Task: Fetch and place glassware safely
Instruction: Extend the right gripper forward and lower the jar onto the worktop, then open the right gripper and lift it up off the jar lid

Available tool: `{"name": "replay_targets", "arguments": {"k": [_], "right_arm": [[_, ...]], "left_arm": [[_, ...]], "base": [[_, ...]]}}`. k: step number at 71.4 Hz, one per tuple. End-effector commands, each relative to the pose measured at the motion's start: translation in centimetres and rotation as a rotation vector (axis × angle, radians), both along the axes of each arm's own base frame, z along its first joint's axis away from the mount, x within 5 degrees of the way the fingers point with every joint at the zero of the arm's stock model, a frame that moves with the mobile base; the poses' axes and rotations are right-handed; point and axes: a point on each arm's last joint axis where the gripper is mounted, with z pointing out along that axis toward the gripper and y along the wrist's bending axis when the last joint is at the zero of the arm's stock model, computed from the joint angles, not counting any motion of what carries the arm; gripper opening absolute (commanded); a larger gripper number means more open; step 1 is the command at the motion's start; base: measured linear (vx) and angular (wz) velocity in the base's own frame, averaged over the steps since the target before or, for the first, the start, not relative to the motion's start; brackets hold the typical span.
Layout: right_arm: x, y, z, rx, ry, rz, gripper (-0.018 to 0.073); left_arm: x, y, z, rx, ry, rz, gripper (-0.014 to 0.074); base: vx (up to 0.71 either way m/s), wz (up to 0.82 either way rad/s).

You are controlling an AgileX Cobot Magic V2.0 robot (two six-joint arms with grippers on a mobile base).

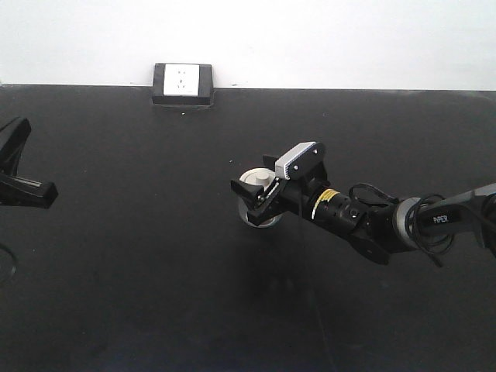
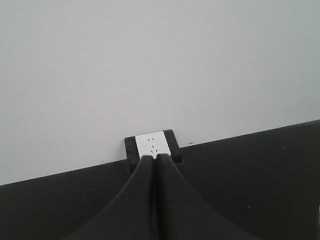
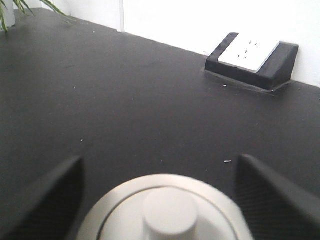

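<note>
The glassware (image 1: pixel 262 217) is a small squat clear jar with a cream-white knobbed lid (image 3: pixel 167 212), standing on the black table near its centre. My right gripper (image 1: pixel 254 197) reaches in from the right, one finger on each side of the jar, closed against it. In the right wrist view the lid fills the bottom between the two dark fingers (image 3: pixel 55 195), and the jar's glass body is hidden under it. My left gripper (image 2: pixel 154 158) is shut with nothing in it, held over the far left table edge and pointing at the wall socket.
A white wall socket in a black wedge housing (image 1: pixel 182 84) sits at the table's back edge against the white wall. The left arm's dark body (image 1: pixel 19 174) is at the left edge. Plant leaves (image 3: pixel 15 7) show at the far corner.
</note>
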Motion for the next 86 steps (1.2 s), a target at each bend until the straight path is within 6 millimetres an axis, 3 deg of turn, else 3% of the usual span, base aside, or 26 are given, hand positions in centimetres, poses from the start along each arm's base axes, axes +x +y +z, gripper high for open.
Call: {"name": "replay_targets", "arguments": {"k": [1,20,29,47,63,76,86], "right_arm": [[0.2,-0.1,4.4,0.072,-0.135,0.006,0.0692],[0.1,-0.1,4.6,0.079,-0.129,0.005,0.0665],[0.0,-0.1,5.8,0.097,-0.143,0.005,0.0631],[-0.7,-0.8,10.3,0.103,-0.122,-0.047,0.0557],[-2.3,-2.6,15.6,0.049,-0.025,-0.209,0.0485],[-4.5,-4.9,19.3,-0.032,0.041,-0.376,0.0293],[-6.8,-6.3,21.4,-0.063,0.046,-0.45,0.0004]], "left_arm": [[-0.2,0.0,1.9,-0.035,-0.112,-0.008,-0.0007],[-0.2,0.0,1.9,-0.035,-0.112,-0.008,-0.0007],[-0.2,0.0,1.9,-0.035,-0.112,-0.008,-0.0007],[-0.2,0.0,1.9,-0.035,-0.112,-0.008,-0.0007],[-0.2,0.0,1.9,-0.035,-0.112,-0.008,-0.0007],[-0.2,0.0,1.9,-0.035,-0.112,-0.008,-0.0007],[-0.2,0.0,1.9,-0.035,-0.112,-0.008,-0.0007]], "base": [[0.0,0.0],[0.0,0.0],[0.0,0.0],[0.0,0.0],[0.0,0.0],[0.0,0.0],[0.0,0.0]]}}
